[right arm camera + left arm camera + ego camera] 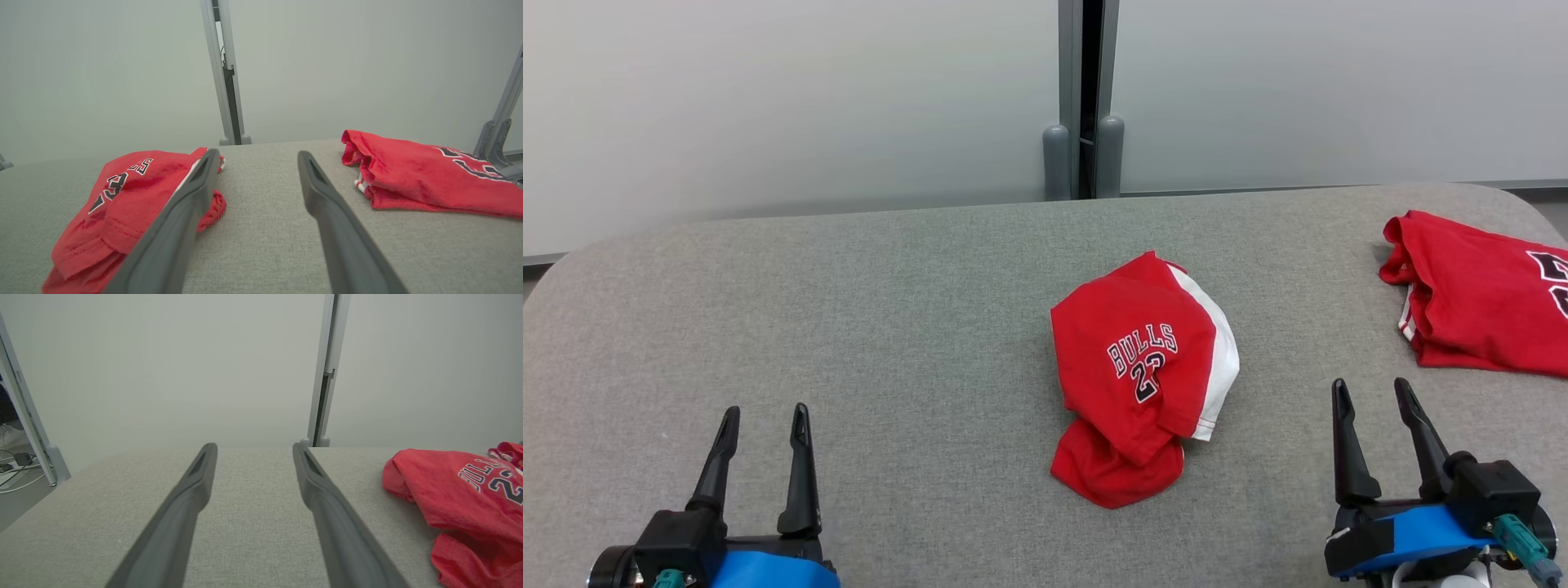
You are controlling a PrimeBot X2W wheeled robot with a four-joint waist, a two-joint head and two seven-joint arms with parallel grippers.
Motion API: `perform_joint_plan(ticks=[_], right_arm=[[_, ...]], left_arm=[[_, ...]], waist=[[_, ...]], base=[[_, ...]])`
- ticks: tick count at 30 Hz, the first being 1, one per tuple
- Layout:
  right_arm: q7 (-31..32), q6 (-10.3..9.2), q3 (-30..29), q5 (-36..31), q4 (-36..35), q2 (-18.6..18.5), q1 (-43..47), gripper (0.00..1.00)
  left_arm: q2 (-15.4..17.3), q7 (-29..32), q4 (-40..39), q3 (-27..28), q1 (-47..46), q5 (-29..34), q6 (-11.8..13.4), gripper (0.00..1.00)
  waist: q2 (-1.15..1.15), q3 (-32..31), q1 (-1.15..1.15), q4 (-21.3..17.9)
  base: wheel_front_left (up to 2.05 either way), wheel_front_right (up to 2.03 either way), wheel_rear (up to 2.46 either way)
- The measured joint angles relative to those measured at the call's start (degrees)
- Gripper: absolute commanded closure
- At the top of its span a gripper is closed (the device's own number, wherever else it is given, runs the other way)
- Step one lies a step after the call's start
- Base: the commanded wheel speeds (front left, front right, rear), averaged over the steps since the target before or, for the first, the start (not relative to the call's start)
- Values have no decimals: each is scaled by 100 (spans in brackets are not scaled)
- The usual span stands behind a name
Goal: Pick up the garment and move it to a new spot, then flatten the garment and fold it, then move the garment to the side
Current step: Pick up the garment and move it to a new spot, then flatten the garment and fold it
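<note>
A crumpled red garment (1139,376) with a white side panel and "BULLS 23" lettering lies bunched in the middle of the grey table (890,327). The same garment (461,494) sits at the right of the left wrist view and, as the garment (122,200), at the left of the right wrist view. My left gripper (764,418) rests open at the lower left, well apart from it. My right gripper (1372,392) stands open at the lower right, a short way to the garment's right. Both hold nothing.
A second red garment (1478,298) with black lettering lies at the table's far right edge, also as the second garment (425,175). A pale wall with a grey vertical post (1082,98) stands behind the table. Cables (16,465) lie on the floor beyond the left edge.
</note>
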Motion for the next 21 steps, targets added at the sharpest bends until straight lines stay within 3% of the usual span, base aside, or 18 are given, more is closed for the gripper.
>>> perform_joint_plan(ticks=[21], right_arm=[[0,0,130,34,144,-9,116,0]], left_arm=[[-388,0,105,505,135,426,-425,0]], waist=[[0,-92,0,42]], base=[[0,0,0]])
